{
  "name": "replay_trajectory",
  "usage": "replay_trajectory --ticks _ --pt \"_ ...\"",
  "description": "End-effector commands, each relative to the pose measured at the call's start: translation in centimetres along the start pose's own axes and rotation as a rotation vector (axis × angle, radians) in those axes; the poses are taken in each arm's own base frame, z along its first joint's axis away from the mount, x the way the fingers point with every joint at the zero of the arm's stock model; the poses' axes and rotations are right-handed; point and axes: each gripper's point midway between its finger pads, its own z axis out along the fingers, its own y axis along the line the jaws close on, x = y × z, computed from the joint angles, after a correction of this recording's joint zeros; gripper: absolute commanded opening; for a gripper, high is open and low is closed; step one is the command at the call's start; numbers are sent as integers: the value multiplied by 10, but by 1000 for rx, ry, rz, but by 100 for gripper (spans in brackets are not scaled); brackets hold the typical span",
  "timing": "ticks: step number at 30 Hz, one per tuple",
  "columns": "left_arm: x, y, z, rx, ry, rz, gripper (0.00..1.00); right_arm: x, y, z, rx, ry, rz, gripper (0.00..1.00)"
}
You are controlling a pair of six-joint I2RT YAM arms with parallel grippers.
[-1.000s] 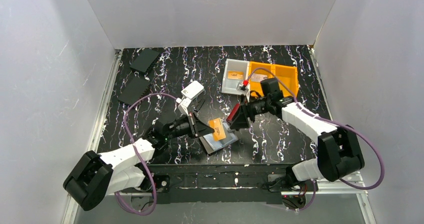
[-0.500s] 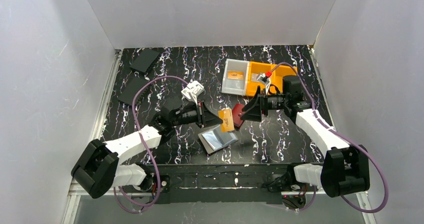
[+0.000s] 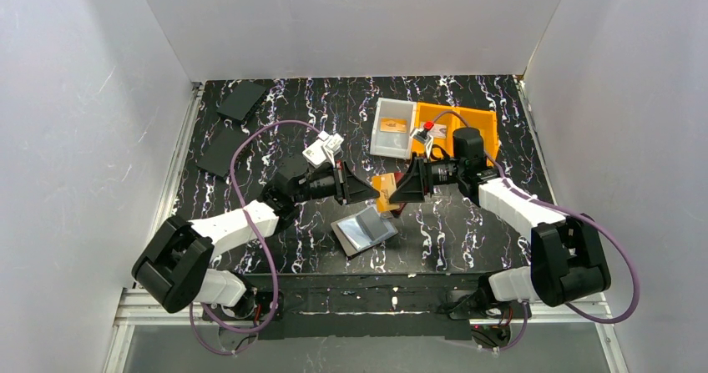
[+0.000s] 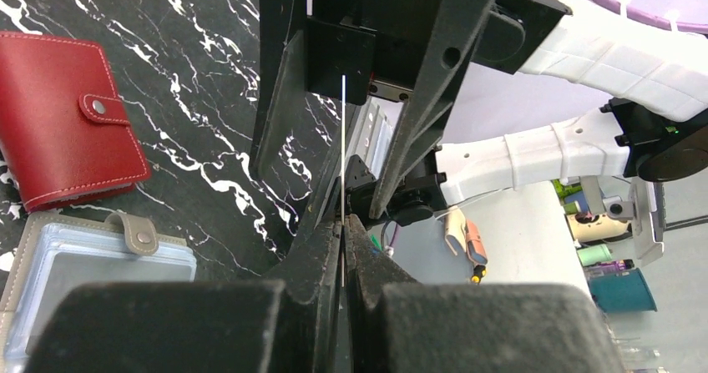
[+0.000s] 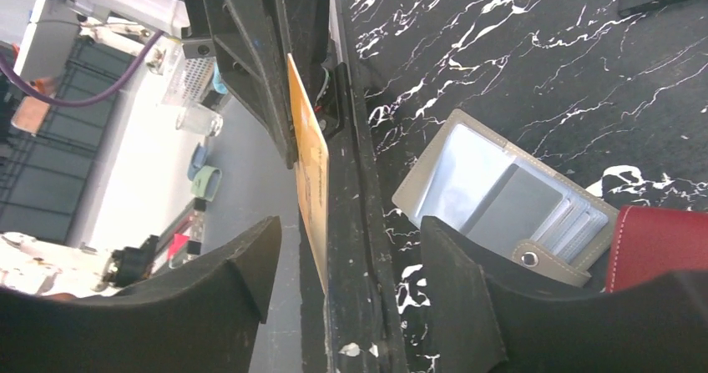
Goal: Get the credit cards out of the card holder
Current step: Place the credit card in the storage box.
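Straddling orange card (image 5: 313,173) now: right fingers (image 5: 242,277), spread.

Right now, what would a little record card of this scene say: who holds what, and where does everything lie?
Left hand: shut on a thin orange-brown rectangular card, held edge-on
Right hand: open, one finger on each side of that card, not gripping it
Small grey-taupe folding card holder: lying open on the black marbled table, shiny inside up
Red snap wallet: shut, on the table next to the holder
Likely next: probably a handover of the card to the right hand
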Motion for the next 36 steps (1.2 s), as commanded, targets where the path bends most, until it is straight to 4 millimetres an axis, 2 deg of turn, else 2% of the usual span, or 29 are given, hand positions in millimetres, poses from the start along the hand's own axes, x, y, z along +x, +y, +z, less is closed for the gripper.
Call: replay_trajectory --ticks 1,8,12,15,18,20,21,23,28,32,36 --pt "-14 -22 1 74 -30 50 0 -16 11 1 -54 -11 -46 66" --pt "-11 -22 -1 78 -32 48 0 -23 16 2 -69 -20 -34 40" --pt "-11 -22 -2 82 -42 44 0 -25 15 2 -87 -12 -30 15" --pt "-14 -20 -6 59 -75 34 22 -31 18 2 -104 -3 -54 1" --pt "-18 -12 -15 12 -116 25 39 -37 10 -1 -64 18 -90 1" --pt "-21 -1 -27 -56 -147 19 52 -44 -4 -7 16 52 -160 1" --pt "-20 5 -34 -90 -159 21 58 -52 -12 -10 69 91 -255 1" --pt "-19 15 -50 -157 -186 35 67 -58 -31 -18 172 183 -300 1" --pt "-8 33 -88 -277 -251 51 98 -92 -100 -47 496 383 -430 1" --pt "7 38 -104 -298 -263 35 98 -123 -144 -60 703 546 -575 1" --pt "22 46 -110 -304 -251 4 98 -159 -168 -61 852 645 -720 1"
